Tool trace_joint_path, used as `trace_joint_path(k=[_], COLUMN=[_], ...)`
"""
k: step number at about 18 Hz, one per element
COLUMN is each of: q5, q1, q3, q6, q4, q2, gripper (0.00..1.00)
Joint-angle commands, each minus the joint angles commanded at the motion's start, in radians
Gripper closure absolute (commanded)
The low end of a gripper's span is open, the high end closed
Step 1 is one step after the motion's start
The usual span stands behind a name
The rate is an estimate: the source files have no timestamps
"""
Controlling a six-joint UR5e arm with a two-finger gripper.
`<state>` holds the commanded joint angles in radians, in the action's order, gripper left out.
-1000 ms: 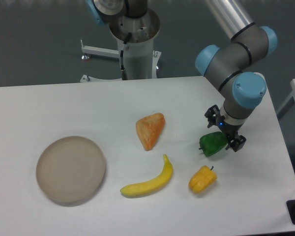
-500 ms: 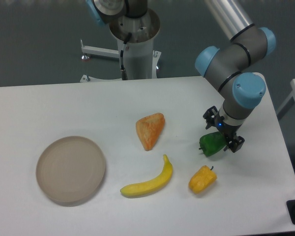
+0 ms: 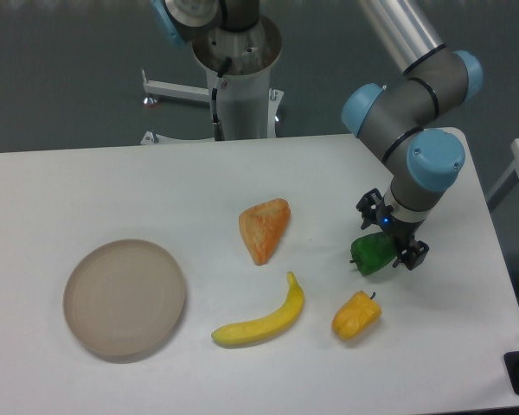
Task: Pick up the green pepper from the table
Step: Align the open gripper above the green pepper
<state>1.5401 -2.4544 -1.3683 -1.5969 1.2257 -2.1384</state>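
The gripper (image 3: 387, 246) is sitting low over the right part of the table (image 3: 112, 181), with the green pepper (image 3: 374, 253) lying beneath it. The dark fingers are appearing on both sides of the pepper, but they are open above it, not clenched on it. The pepper is resting on the white surface.

Risk, as judged: the pepper is glossy and lumpy, so a shallow or off-centre pinch is liable to let it squirt out or roll as the arm rises. A drop during the lift is likely to send it toward the yellow pepper (image 3: 355, 316), which is lying near, just in front.

Other items: a banana (image 3: 261, 322) is lying further left, an orange wedge-shaped piece (image 3: 264, 228) is sitting behind it, and a beige plate (image 3: 124, 298) is resting well apart on the left. Nothing is standing above the gripper, so a straight lift is appearing unobstructed
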Motion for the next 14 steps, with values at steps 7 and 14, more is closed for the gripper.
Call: trace_joint_path(k=[7, 14], q5=[0.000, 0.000], q1=[0.003, 0.009], q3=[-0.005, -0.035], q6=[0.003, 0.008], q4=[-0.002, -0.043], q2=[-0.006, -0.008], gripper=[0.00, 0.00])
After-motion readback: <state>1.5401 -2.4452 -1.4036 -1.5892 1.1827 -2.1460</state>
